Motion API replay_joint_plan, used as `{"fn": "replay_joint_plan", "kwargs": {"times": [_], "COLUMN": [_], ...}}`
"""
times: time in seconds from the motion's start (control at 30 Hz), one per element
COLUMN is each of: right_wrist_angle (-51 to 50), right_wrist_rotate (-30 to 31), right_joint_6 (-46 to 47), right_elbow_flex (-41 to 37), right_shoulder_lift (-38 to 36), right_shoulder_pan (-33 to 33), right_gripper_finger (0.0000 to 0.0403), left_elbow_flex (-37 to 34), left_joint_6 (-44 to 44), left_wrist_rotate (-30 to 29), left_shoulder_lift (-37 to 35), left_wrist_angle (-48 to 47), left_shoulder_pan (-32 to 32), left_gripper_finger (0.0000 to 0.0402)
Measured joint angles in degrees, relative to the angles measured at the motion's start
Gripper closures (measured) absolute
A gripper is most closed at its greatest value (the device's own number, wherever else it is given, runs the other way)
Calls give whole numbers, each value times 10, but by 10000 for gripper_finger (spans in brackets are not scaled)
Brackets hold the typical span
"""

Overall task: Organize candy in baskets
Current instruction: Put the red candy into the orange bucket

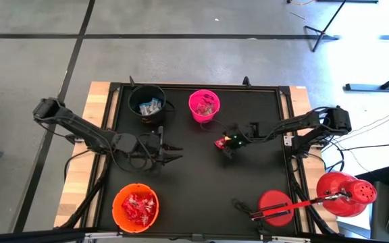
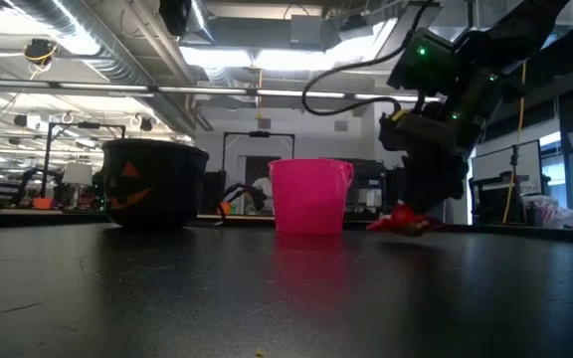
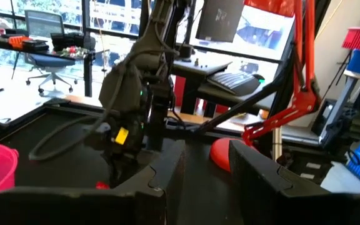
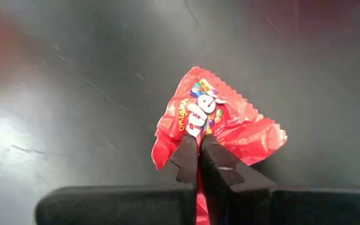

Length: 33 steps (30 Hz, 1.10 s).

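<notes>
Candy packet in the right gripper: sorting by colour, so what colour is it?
Red candy packet; right wrist view.

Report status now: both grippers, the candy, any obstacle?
Right gripper shut on red candy packet, low at table. Left gripper open, empty, waiting. Nothing in the way.

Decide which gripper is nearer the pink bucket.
Right. The right gripper sits just beside the pink bucket, shut on a red candy packet; the left gripper waits farther off.
</notes>
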Motion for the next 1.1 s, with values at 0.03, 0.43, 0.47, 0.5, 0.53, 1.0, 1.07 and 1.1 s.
{"fn": "replay_joint_plan", "kwargs": {"times": [0.03, 0.43, 0.47, 0.5, 0.53, 1.0, 1.07, 1.1], "right_wrist_angle": [8, 130, 142, 155, 169, 397, 428, 441], "right_wrist_rotate": [-4, -40, -40, -40, -40, -39, -40, -40], "right_joint_6": [0, -2, -2, -3, -6, -13, -13, -14], "right_elbow_flex": [0, 1, 1, 1, 2, 2, 2, 2], "right_shoulder_lift": [0, -1, -1, -1, -1, 1, 1, 1], "right_shoulder_pan": [0, 45, 51, 55, 60, 97, 108, 114], "right_gripper_finger": [400, 401, 401, 401, 401, 400, 400, 400], "left_elbow_flex": [0, 0, 0, 0, 0, 0, 0, 0], "left_joint_6": [0, -2, -2, -2, -2, -2, -2, -2], "left_wrist_rotate": [0, -6, -6, -7, -7, -5, 4, 6], "left_shoulder_lift": [3, 8, 8, 8, 8, 8, 8, 8], "left_wrist_angle": [0, 2, 2, 2, 2, -1, -2, -3], "left_shoulder_pan": [0, 0, 0, 0, 0, 0, 0, 0], "left_gripper_finger": [287, 287, 287, 287, 287, 287, 287, 287]}}
